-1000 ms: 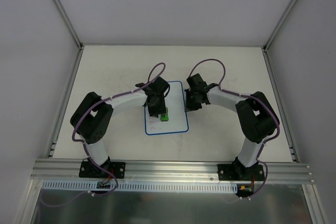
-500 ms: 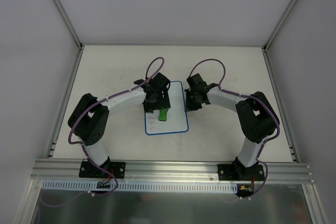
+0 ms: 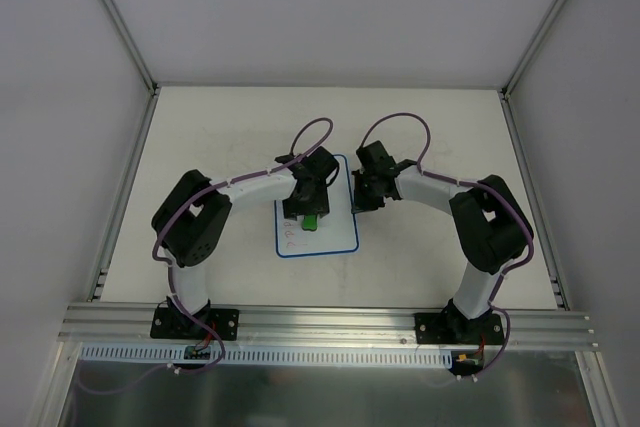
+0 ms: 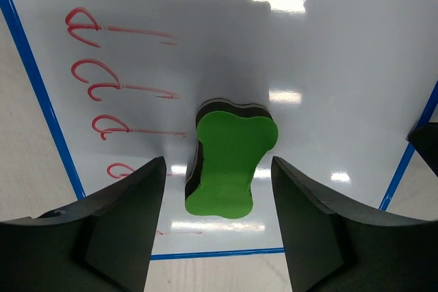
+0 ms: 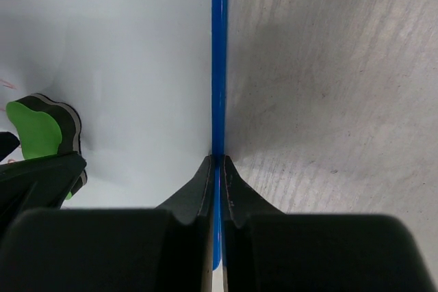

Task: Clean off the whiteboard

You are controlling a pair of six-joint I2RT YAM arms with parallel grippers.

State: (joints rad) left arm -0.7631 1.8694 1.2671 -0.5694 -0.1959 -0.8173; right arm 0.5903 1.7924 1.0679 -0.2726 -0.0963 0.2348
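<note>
Since a sec ago my left elbow has swung in toward the whiteboard (image 3: 338,235) and the wrist sits a touch farther up its face; the green eraser (image 4: 229,162) has stayed abt where it was, lying on the board's lower middle. Left gripper (image 3: 307,209) has its jaws spread wide, one finger (image 4: 120,223) on each side of the eraser w/ a clear gap both sides, so I'm holding nothing atm. Right gripper (image 5: 217,163) has its jaws pressed flat together w/ nothing between them, tips right at the board's blue border (image 5: 219,46) on its right edge, tabletop (image 5: 328,100) just beyond. Looks like it's pinning the board so it won't slide, but I can't tell for sure if the tips bear down on it. Progress, as I judge it: partly done at best. Most of the board's face reads blank, esp. the middle and the right side by the border. Rows of red marks (image 4: 102,87) are left along the board's left edge, several lines of them. What's left: close on the eraser again, carry it over to that left strip and wipe down its length, then check the board's corners for leftovers.
</note>
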